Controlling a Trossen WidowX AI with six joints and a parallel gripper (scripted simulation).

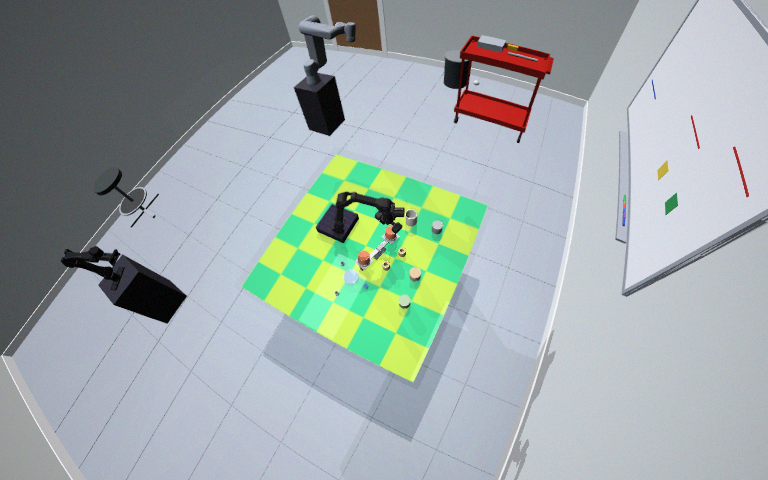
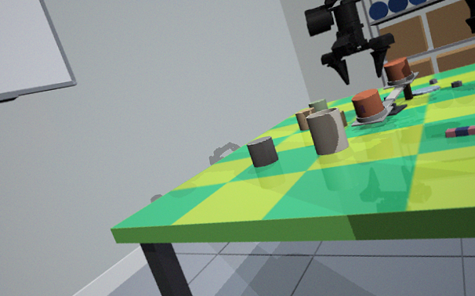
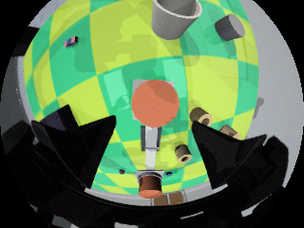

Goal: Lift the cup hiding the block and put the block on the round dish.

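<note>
One orange-red cup [image 1: 390,232] [image 2: 367,103] [image 3: 155,104] stands upside down on the low end of the balance [image 2: 393,96] [image 3: 150,138]. The identical cup [image 1: 363,259] [image 2: 397,70] [image 3: 150,185] stands on the raised end. My gripper [image 2: 363,79] [image 3: 155,122] is open and empty, pointing down a little above the low-end cup, which shows between the fingers in the wrist view. The pale blue round dish [image 1: 350,277] [image 2: 426,90] lies on the table beyond the raised end, with no cup above it. The block is hidden from view.
A light grey mug [image 1: 411,217] [image 2: 329,132] [image 3: 171,24] and a dark grey cylinder [image 1: 436,226] [image 2: 263,151] [image 3: 229,28] stand near the low end. Tan rings [image 1: 402,251] [image 3: 182,153] lie beside the balance. A pink-and-blue piece [image 2: 461,131] [image 3: 70,42] lies apart. Small dark pieces lie around the dish.
</note>
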